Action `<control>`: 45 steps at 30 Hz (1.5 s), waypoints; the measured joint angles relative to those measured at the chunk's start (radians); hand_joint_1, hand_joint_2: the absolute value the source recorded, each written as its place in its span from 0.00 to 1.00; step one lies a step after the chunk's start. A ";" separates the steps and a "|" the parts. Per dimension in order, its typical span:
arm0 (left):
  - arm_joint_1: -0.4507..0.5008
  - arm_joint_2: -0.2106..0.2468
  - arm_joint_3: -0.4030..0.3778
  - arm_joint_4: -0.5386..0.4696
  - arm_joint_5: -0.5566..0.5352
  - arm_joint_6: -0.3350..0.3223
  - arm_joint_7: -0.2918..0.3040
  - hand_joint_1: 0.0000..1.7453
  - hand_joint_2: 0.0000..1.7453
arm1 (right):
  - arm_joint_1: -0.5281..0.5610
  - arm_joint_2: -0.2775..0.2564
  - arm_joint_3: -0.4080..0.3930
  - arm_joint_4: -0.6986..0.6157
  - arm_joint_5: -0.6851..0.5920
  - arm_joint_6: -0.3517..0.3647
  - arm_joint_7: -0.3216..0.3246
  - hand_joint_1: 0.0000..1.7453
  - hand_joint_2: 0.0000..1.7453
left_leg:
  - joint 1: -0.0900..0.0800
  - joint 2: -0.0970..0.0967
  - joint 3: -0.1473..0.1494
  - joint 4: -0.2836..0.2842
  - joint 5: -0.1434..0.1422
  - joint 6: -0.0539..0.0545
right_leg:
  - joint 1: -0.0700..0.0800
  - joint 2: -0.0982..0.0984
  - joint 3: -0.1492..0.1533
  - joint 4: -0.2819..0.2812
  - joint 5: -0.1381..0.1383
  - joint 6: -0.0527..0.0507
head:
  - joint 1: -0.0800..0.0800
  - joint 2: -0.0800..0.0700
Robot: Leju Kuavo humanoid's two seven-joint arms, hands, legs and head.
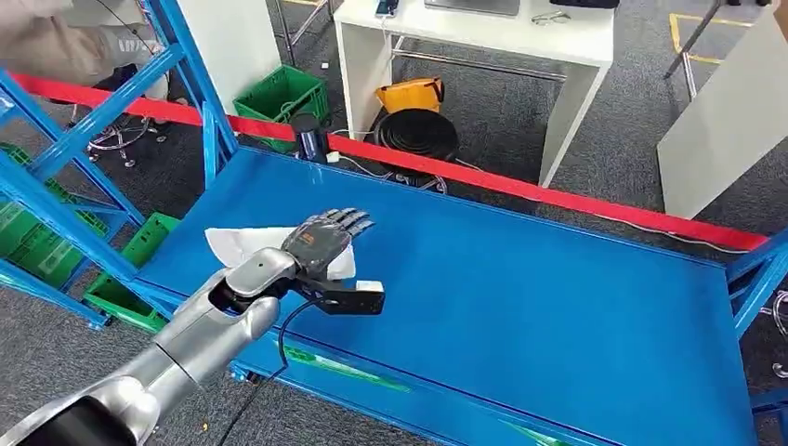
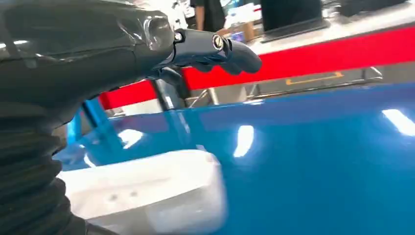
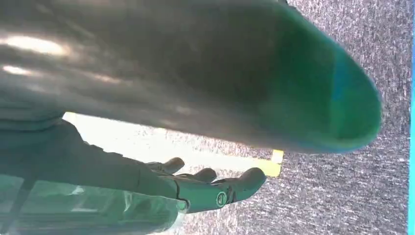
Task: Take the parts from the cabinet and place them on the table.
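Left hand [image 1: 327, 240] reaches out over the blue desk [image 1: 520, 297], palm down, directly above a white part [image 1: 243, 243] that lies flat on the desk near its left end. Its fingers [image 1: 348, 221] stretch forward, nearly straight and slightly apart, and nothing sits between them; whether the palm touches the part cannot be told from the head view. In the left wrist view the hand [image 2: 147, 49] stands clear above the desk surface, its dark fingers [image 2: 230, 49] extended and holding nothing, while the white part [image 2: 147, 188] lies blurred on the blue desk [image 2: 318, 161] under the wrist. A silver arm [image 1: 186, 339] carries the hand in from the lower left, with a black box [image 1: 348, 297] fixed at the wrist and a cable hanging from it.

Right hand [image 3: 205, 188] hangs over grey carpet [image 3: 342, 196], its fingers [image 3: 244, 181] loosely extended and apart, with nothing in them.

Along the far edge of the desk runs a red bar [image 1: 520, 186]. Blue frame posts [image 1: 84, 186] rise at the left. Beyond stand a green crate [image 1: 283, 98], a white table [image 1: 483, 46], and a black round object [image 1: 416, 135] with a yellow one [image 1: 411, 95] behind it.
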 joint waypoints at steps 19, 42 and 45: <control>0.040 0.018 0.108 0.057 0.016 0.044 0.006 0.00 1.00 | 0.002 -0.008 -0.005 0.000 0.000 -0.006 0.004 0.00 0.00 | 0.010 -0.003 -0.166 0.354 -0.165 -0.063 | -0.017 -0.003 0.020 -0.031 0.027 -0.010 | -0.002 0.000; 0.048 0.017 0.125 0.056 0.016 0.045 0.007 0.00 1.00 | 0.002 -0.009 -0.006 0.000 0.000 -0.007 0.007 0.00 0.00 | -0.008 -0.004 -0.006 0.029 -0.017 -0.027 | -0.009 -0.007 0.020 -0.037 0.030 0.015 | 0.000 0.000; 0.047 0.018 0.126 0.056 0.016 0.045 0.007 0.00 1.00 | 0.002 -0.010 -0.006 0.000 0.000 -0.007 0.008 0.00 0.00 | -0.001 -0.003 -0.017 0.046 -0.035 -0.040 | -0.020 -0.005 0.023 -0.042 0.037 -0.001 | 0.000 0.000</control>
